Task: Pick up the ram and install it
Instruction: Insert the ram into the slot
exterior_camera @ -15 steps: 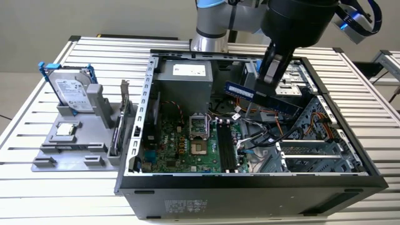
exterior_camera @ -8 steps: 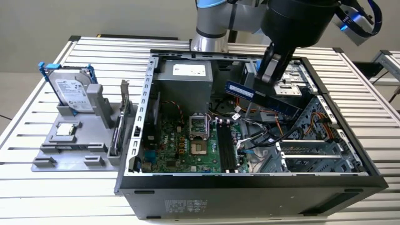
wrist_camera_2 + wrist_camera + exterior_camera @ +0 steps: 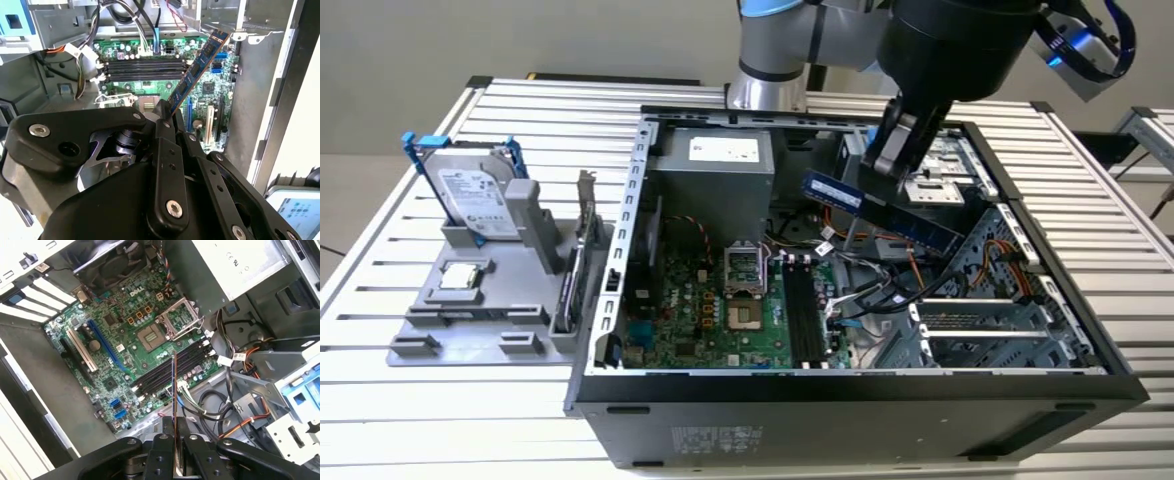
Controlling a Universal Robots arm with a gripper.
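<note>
- My gripper (image 3: 891, 160) hangs over the open computer case (image 3: 854, 385), above the motherboard (image 3: 707, 310) that lies flat on the case floor.
- My fingers (image 3: 161, 442) are pinched on the ram (image 3: 881, 212). In the first wrist view the stick sits edge-on between them, a black pad pressed to each of its flat faces.
- I hold the ram near its middle, and the blue-green stick juts out on both sides of my fingertips. In the second wrist view one end (image 3: 197, 67) reaches out over the motherboard (image 3: 215, 90).
- The ram is in the air, clear of the motherboard and not seated. In the exterior view it slants above the cables just beside the board's edge.
- The black memory slots (image 3: 165, 372) lie in a row on the motherboard (image 3: 125, 330), next to the processor socket (image 3: 150, 336). In the first wrist view the stick's thin edge (image 3: 174, 385) runs across them.
- The grey power supply (image 3: 714, 170) stands at the motherboard's far end, near my arm's base.
- A hard drive (image 3: 470, 195) in a blue frame stands on a grey fixture (image 3: 480, 290) outside the case, well apart from the motherboard.
</note>
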